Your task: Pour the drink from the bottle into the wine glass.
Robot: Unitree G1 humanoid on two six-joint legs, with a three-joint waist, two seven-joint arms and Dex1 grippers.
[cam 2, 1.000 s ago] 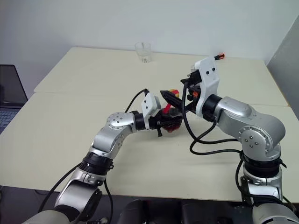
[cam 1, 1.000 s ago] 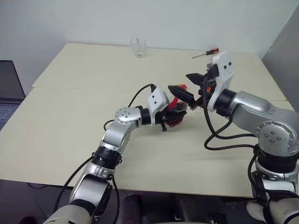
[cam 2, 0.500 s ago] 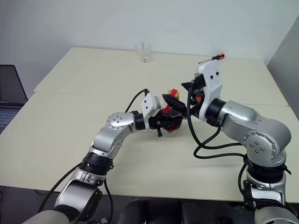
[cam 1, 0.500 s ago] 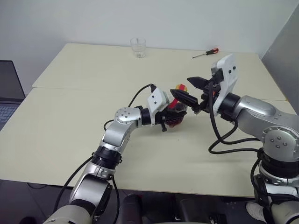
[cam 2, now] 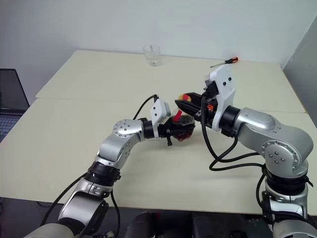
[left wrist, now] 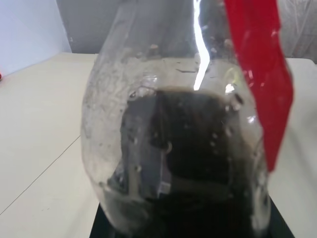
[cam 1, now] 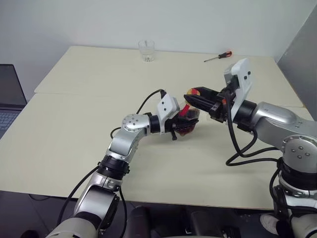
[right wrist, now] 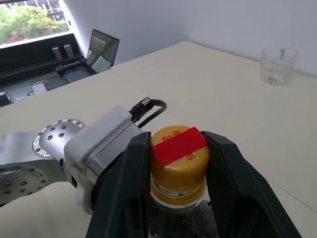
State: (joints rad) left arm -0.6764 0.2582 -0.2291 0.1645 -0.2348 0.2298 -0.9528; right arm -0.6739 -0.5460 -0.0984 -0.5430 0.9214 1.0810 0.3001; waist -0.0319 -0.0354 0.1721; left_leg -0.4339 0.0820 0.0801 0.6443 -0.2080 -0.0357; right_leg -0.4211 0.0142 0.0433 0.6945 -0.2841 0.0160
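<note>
Landmark: the small clear plastic bottle with the yellow cap [cam 1: 187, 121], held just above the middle of the cream-coloured table [cam 1: 74, 124].

Nearest me, the left gripper [cam 1: 179, 125] is clamped tight round the bottle's rounded belly, holding it roughly upright. In the left wrist view the dark brown, nearly black drink [left wrist: 188, 163] fills the lower part of the body, with a red label strip running down one side.

Directly over the bottle, the right gripper [right wrist: 176, 148] has its two black fingers drawn in narrow on either side of the yellow cap [right wrist: 178, 148]; they look to be touching it, though I cannot tell how firm the hold is.

My read: thin plastic, light, will dent if squeezed hard; the wall may be slick. The belly grip suits pouring. The cap is the only sensible place for the right side to hold for twisting.

Beyond the bottle, a short clear tumbler [cam 1: 146, 50] stands near the far edge. Right of it lies a red-handled screwdriver [cam 1: 218, 56].
</note>
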